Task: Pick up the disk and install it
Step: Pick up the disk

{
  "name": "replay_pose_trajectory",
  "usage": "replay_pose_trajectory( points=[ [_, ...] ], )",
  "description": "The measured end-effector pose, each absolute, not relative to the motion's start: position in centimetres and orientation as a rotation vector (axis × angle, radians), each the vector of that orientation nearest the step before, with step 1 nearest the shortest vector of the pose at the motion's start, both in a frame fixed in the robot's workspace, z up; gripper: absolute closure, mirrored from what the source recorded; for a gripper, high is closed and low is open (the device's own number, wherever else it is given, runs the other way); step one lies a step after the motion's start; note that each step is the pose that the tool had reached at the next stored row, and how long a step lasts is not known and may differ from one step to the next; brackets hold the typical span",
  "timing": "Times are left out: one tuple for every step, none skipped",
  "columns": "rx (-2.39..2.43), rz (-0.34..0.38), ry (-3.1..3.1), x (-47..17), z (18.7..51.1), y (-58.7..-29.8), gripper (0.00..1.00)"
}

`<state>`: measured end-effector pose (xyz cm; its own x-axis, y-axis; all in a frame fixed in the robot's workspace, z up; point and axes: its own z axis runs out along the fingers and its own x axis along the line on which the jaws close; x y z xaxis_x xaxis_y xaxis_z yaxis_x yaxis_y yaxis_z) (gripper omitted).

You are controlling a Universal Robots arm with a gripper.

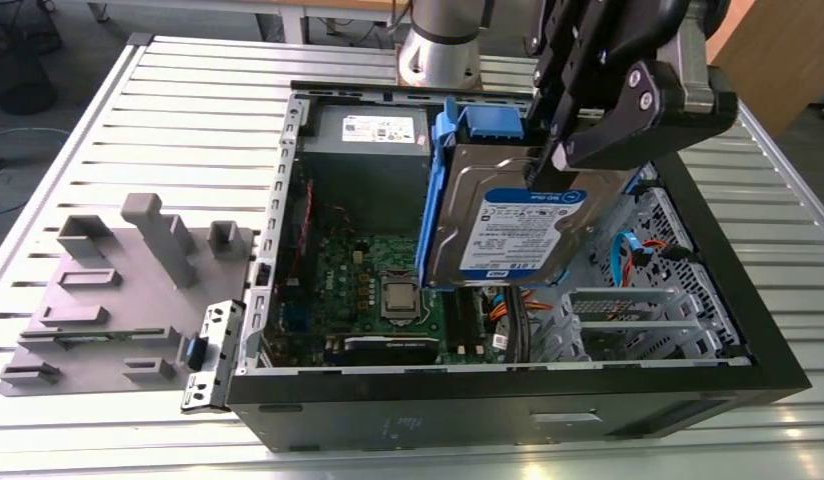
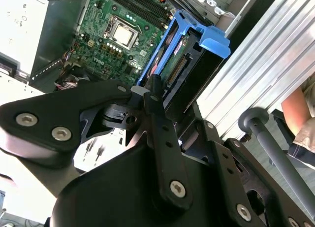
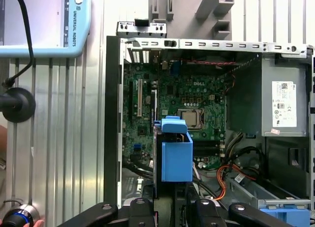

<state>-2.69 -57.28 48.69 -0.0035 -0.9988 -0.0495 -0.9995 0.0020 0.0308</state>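
The hand (image 1: 555, 175) clamps the disk (image 1: 512, 235) on edge, frame centre, over the open case (image 1: 385, 425). Any tilt could snag the cables (image 1: 623, 252).

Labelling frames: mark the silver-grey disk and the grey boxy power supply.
Silver-grey metal disk (image 1: 519, 235), exterior view, on its white-and-blue label.
Grey boxy power supply (image 1: 379, 128), exterior view, on its white sticker.
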Motion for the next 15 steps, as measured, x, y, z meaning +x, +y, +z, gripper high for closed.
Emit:
replay_pose_trajectory(
  points=[
    [-2.208, 0.089, 2.214, -2.7, 48.6, -57.3, 0.65],
    [-2.208, 0.089, 2.214, -2.7, 48.4, -57.3, 0.65],
    [-2.208, 0.089, 2.214, -2.7, 48.3, -57.3, 0.65],
    [-2.208, 0.089, 2.214, -2.7, 48.2, -57.3, 0.65],
    [-2.208, 0.089, 2.214, -2.7, 48.1, -57.3, 0.65],
    [-2.208, 0.089, 2.214, -2.7, 48.0, -57.3, 0.65],
    [-2.208, 0.089, 2.214, -2.7, 47.9, -57.3, 0.65],
    [-2.208, 0.089, 2.214, -2.7, 47.8, -57.3, 0.65],
    [-2.208, 0.089, 2.214, -2.6, 47.8, -57.3, 0.65],
    [-2.209, 0.09, 2.214, -2.5, 47.7, -57.3, 0.65],
    [-2.209, 0.091, 2.215, -2.3, 47.7, -57.3, 0.65],
    [-2.21, 0.092, 2.216, -2.1, 47.7, -57.3, 0.65],
    [-2.21, 0.094, 2.216, -1.9, 47.7, -57.3, 0.65],
    [-2.211, 0.095, 2.217, -1.7, 47.7, -57.3, 0.65],
    [-2.211, 0.096, 2.217, -1.5, 47.7, -57.3, 0.65]
  ],
)
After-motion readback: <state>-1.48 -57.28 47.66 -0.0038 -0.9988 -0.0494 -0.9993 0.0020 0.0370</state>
